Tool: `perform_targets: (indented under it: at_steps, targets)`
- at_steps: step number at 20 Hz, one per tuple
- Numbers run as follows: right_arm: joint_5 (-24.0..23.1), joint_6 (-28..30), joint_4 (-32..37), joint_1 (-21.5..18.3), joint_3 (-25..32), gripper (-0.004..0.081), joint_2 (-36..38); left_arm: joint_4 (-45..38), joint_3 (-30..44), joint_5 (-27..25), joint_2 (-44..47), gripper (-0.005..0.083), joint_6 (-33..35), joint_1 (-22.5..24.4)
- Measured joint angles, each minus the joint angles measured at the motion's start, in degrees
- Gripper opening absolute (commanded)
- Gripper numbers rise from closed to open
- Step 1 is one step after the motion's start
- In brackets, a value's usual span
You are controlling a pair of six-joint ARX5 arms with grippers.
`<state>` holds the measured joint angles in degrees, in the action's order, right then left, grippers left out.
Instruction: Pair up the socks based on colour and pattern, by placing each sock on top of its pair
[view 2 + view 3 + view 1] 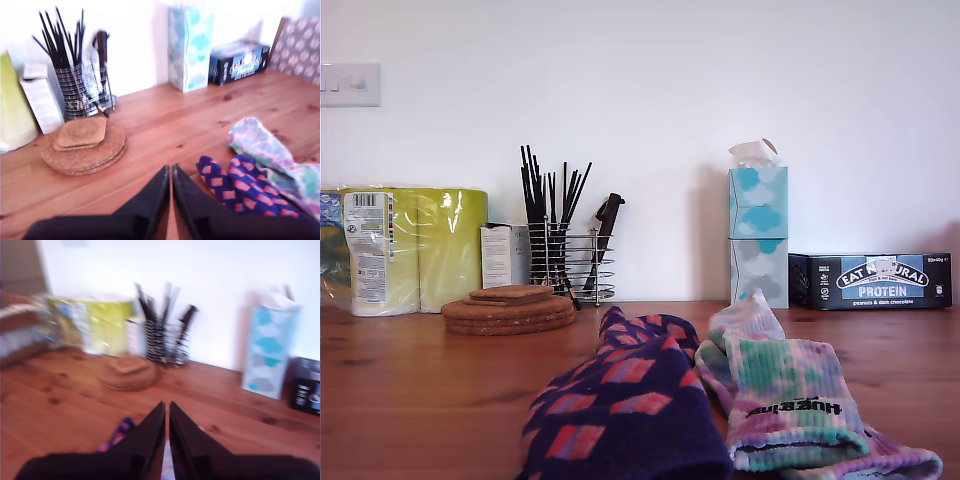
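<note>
Navy socks (625, 410) heaped just beside tie-dye socks (785, 405) on the table (410, 400), seemingly paired already; hard to count layers. First gripper (171, 172) pinched together, empty, above wood near the navy pile. Second gripper (167, 410) likewise closed, empty. Best to check alignment before any regrasp; lift only by a free edge.

A wooden worktop (410, 390) ran back to a white wall. Along the wall stood wrapped paper rolls (405, 248), a small white box (505, 255), a wire holder of black sticks (565, 262), stacked cork mats (510, 308), two stacked tissue boxes (758, 235) and a protein bar box (872, 281). Nearer lay a dark patterned sock (630, 400) beside pastel tie-dye socks (785, 400).
</note>
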<state>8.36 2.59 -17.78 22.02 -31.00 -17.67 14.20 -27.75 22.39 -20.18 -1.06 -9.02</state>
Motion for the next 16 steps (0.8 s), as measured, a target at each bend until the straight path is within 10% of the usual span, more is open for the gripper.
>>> perform_targets:
  at_steps: [6,16]
  targets:
    - [1.60,-1.31,-20.98,0.74,-5.40,-0.0013,-0.59,14.14,-0.44,0.02,3.23,-0.0023,1.09,-0.26]
    - [1.57,-1.36,-25.27,0.74,-11.89,-0.0013,-0.17,20.09,-3.91,1.07,3.23,-0.0023,1.22,-0.26]
